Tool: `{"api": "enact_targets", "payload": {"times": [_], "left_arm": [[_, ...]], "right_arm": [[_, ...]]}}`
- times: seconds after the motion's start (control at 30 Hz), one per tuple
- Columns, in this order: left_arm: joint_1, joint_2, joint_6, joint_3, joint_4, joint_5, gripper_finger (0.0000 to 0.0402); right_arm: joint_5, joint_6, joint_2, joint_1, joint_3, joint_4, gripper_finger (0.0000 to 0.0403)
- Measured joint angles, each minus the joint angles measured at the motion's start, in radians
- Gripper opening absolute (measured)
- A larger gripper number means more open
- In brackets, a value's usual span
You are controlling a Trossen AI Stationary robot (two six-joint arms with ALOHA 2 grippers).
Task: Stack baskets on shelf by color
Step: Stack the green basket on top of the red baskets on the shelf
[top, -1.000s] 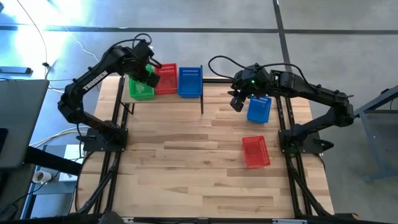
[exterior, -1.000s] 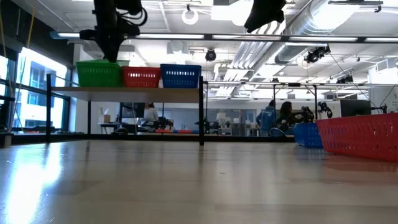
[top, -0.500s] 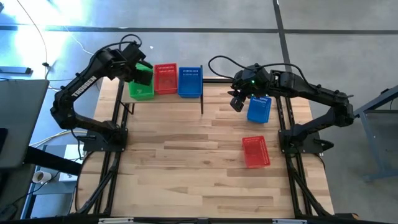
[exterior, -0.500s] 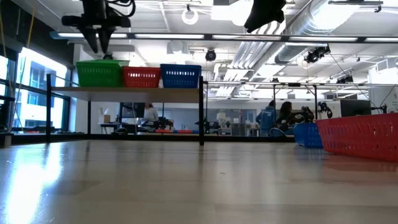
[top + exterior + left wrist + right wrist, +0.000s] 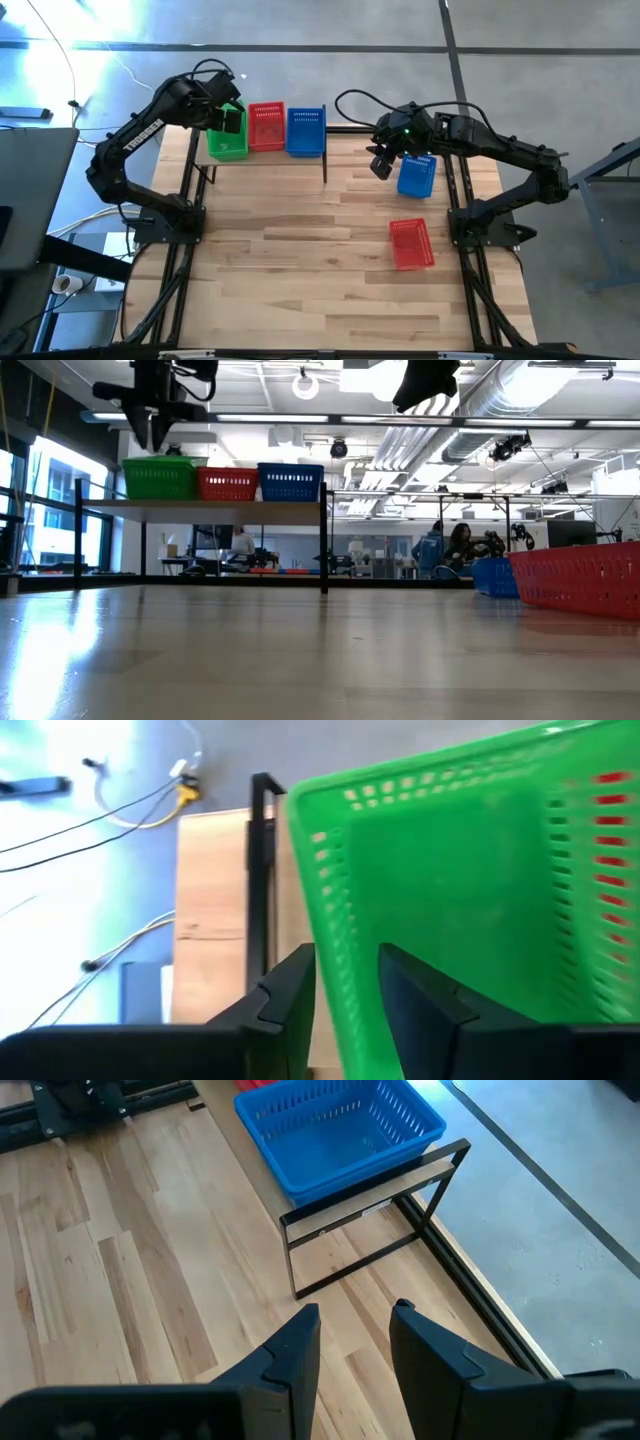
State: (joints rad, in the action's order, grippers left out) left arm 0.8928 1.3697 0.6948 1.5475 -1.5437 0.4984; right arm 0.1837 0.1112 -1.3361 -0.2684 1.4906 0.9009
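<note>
On the shelf (image 5: 220, 510) at the table's far left, a green basket (image 5: 226, 142), a red basket (image 5: 266, 127) and a blue basket (image 5: 305, 131) rest on their bottoms, side by side. My left gripper (image 5: 345, 965) hovers open just above the green basket's left wall (image 5: 330, 890), one finger to either side of it and clear of the rim in the low view. Another blue basket (image 5: 416, 176) and a red one (image 5: 410, 243) sit on the tabletop at the right. My right gripper (image 5: 380, 168) hangs open over the table beside that blue basket, with nothing between its fingers.
Black posts (image 5: 325, 165) carry the shelf, and its right post stands between the shelf and my right gripper. Bare planks (image 5: 300, 260) fill the table's middle and near part. People sit in the room beyond the table (image 5: 445, 550).
My left gripper has opened and let go of the green basket, which stays on the shelf. It has gone a little toward the table's left edge and slightly up, and it has rolled about its own axis.
</note>
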Motion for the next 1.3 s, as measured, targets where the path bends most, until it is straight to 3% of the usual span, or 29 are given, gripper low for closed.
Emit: {"api": "enact_targets", "payload": {"times": [0.13,0.5,0.87,1.3], "left_arm": [[-0.005,0.029,0.061,0.000,-0.013,0.046,0.0093],[-0.006,0.078,0.123,0.001,-0.029,0.056,0.0085],[-0.006,0.074,0.108,0.001,-0.028,0.043,0.0083],[-0.034,0.073,0.113,0.001,-0.027,0.077,0.0051]], "right_arm": [[0.000,-0.007,0.000,0.000,0.000,0.000,0.0110],[0.000,-0.008,0.000,0.000,0.000,0.000,0.0110],[0.000,-0.008,0.000,0.000,0.000,0.000,0.0110],[0.000,-0.026,0.000,0.000,0.000,0.000,0.0110]]}}
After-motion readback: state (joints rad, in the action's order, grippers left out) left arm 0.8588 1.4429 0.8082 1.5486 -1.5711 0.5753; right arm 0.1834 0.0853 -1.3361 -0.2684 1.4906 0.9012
